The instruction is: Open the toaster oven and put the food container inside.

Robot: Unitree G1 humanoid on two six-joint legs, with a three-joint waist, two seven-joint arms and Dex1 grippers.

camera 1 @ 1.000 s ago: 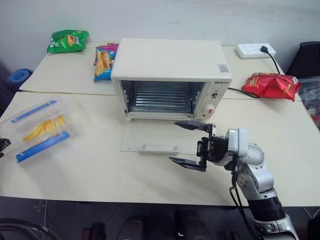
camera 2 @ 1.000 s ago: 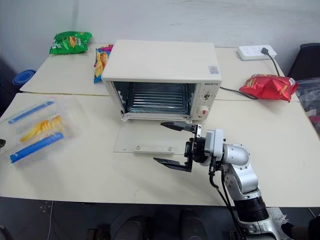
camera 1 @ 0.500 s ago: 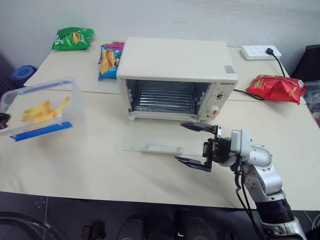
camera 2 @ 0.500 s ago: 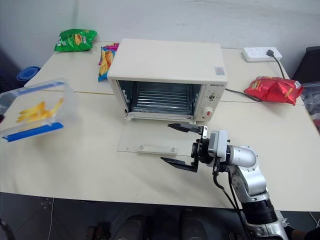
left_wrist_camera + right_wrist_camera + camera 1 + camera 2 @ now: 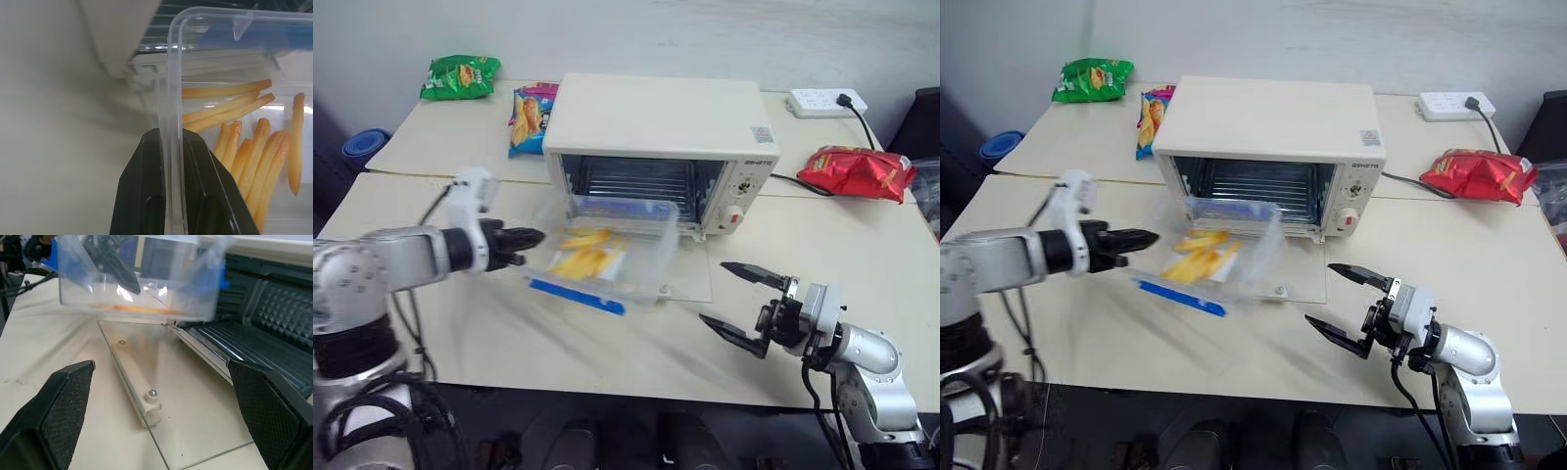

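Observation:
The cream-white toaster oven (image 5: 661, 122) stands at the middle back with its glass door (image 5: 690, 282) dropped flat onto the table and the wire rack showing. The clear food container (image 5: 603, 253), with blue strips and yellow-orange sticks inside, hangs tilted above the door, just in front of the opening. My left gripper (image 5: 536, 236) is shut on the container's left edge; in the left wrist view the fingers (image 5: 146, 166) pinch the clear rim (image 5: 175, 98). My right gripper (image 5: 713, 292) stands wide open and holds nothing, near the table's front edge, right of the door.
A green snack bag (image 5: 460, 75) and a blue-yellow one (image 5: 527, 116) lie behind the oven on the left. A red bag (image 5: 857, 168) and a white power strip (image 5: 824, 100) with a black cable sit at the back right. The door's white handle (image 5: 138, 387) faces my right gripper.
My left arm has swung in from the far left, lifting the container off the table and carrying it to the front of the open oven. The open right gripper drew back right and lower.

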